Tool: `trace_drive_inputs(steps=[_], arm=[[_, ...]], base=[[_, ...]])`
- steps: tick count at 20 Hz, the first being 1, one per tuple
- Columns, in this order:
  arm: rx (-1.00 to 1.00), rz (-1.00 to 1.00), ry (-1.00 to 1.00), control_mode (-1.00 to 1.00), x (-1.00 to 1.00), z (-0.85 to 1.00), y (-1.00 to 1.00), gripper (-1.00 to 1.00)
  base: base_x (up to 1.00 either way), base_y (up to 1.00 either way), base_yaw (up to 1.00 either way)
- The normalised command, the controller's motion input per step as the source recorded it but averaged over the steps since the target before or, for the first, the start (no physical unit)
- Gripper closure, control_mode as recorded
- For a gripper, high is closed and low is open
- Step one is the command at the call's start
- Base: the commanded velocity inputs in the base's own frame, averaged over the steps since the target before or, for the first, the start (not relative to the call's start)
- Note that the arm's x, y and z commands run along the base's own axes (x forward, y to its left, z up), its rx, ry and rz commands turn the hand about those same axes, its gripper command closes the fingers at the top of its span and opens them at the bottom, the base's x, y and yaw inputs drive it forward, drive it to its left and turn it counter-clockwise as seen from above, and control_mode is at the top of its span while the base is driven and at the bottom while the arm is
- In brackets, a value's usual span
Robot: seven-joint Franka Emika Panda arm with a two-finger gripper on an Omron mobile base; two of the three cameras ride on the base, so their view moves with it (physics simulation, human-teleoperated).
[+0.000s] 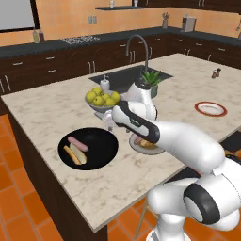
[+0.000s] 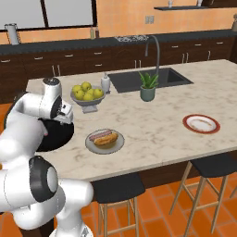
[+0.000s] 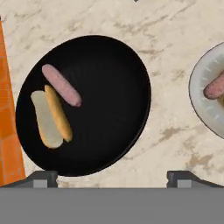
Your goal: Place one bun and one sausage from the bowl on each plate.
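Island counter (image 1: 56, 108): bowl (image 3: 109, 78) holds 1 bun (image 3: 51, 118), 1 sausage (image 3: 61, 85); claw (image 3: 111, 177) wide.

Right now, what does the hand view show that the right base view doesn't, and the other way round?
Hand view: the inside of the black bowl, where one bun and one sausage lie side by side near its rim. Right base view: the red-rimmed plate, bare, plus the fruit bowl, plant and sink; from there the black bowl's contents are hidden. Both: the black bowl, the marble counter, and the grey plate carrying a second sausage.
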Motion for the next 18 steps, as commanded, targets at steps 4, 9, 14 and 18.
trace_drive_inputs(steps=[4, 9, 14, 18], arm=[[-0.26, 0.45, 0.04, -1.0, -0.54, -0.23, 1.0, -1.0], [-0.29, 0.35, 0.04, -1.0, -0.07, -0.56, 0.97, -1.0], [-0.03, 0.13, 0.03, -1.0, 0.47, -0.41, 0.72, -1.0], [0.0, 0.01, 0.02, -1.0, 0.39, -0.35, 0.09, -1.0]], base=[[0.0, 0.0, 0.0], [0.0, 0.0, 0.0], [0.0, 0.0, 0.0], [0.0, 0.0, 0.0]])
